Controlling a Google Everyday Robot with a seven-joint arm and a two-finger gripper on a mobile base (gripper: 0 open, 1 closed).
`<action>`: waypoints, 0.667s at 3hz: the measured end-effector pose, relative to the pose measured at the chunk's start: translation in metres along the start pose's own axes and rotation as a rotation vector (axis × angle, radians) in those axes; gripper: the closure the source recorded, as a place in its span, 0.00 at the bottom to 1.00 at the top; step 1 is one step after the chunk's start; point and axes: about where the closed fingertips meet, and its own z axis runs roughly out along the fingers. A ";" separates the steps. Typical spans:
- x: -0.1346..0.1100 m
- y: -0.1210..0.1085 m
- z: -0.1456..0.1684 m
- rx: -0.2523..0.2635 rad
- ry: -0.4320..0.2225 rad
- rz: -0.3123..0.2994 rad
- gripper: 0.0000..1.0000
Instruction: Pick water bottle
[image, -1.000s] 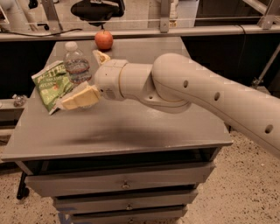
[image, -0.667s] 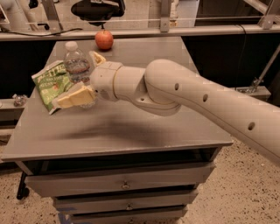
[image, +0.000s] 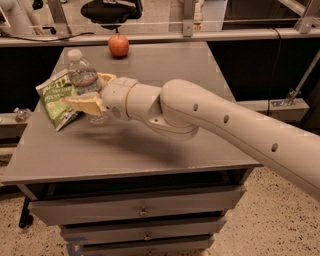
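Note:
The water bottle (image: 82, 75) is clear with a white cap and stands upright at the table's left side. My gripper (image: 93, 91) reaches in from the right, and its arm crosses the table. Its tan fingers (image: 84, 103) are spread, one in front of the bottle's lower body and one behind it. The bottle stands between them, its lower part partly hidden by the near finger. I cannot see any squeeze on the bottle.
A green snack bag (image: 56, 100) lies just left of the bottle, touching or almost touching it. A red apple (image: 118, 45) sits at the back of the grey table (image: 165, 155). Drawers are below the front edge. A black chair base (image: 111, 10) stands behind.
My gripper has moved left and farther in, from beside the bottle to straddling its lower body. The bottle has shifted slightly left; the bag and apple have not moved.

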 end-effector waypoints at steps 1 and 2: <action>0.004 -0.009 -0.006 0.033 0.002 0.016 0.63; -0.002 -0.037 -0.032 0.094 0.012 0.044 0.87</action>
